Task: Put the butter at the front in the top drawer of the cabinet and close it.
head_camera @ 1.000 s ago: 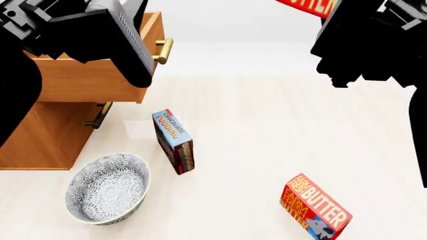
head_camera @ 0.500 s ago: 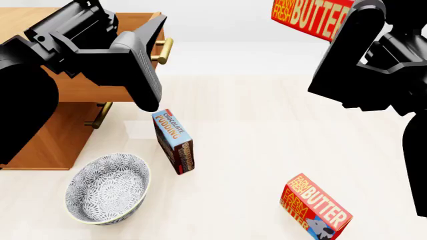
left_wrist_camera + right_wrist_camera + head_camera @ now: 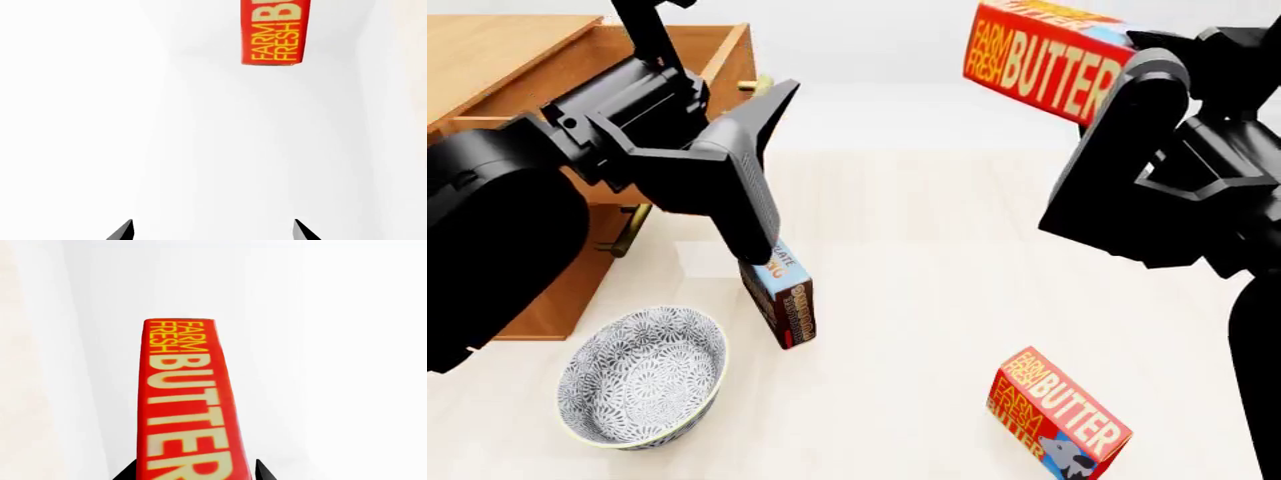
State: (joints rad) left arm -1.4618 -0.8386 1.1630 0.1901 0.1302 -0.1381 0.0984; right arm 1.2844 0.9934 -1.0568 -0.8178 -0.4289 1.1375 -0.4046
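My right gripper (image 3: 1121,85) is shut on a red "FARM FRESH BUTTER" carton (image 3: 1044,58) and holds it high in the air at the upper right. In the right wrist view the carton (image 3: 188,400) sits between my fingertips (image 3: 131,474). A second identical butter carton (image 3: 1057,415) lies on the floor at the lower right. The orange-brown cabinet (image 3: 501,45) stands at the left, with its top drawer (image 3: 723,62) pulled out. My left gripper (image 3: 754,215) is open and empty beside the drawer's front. In its wrist view (image 3: 213,232) the held carton (image 3: 275,32) shows ahead.
A blue-and-brown chocolate pudding carton (image 3: 787,305) stands on the floor below my left gripper. A patterned bowl (image 3: 643,375) sits in front of the cabinet. A lower drawer's brass handle (image 3: 634,228) shows under the open drawer.
My right arm has lowered, so more of the held butter carton shows. My left arm has swung down and to the right, over the pudding carton.
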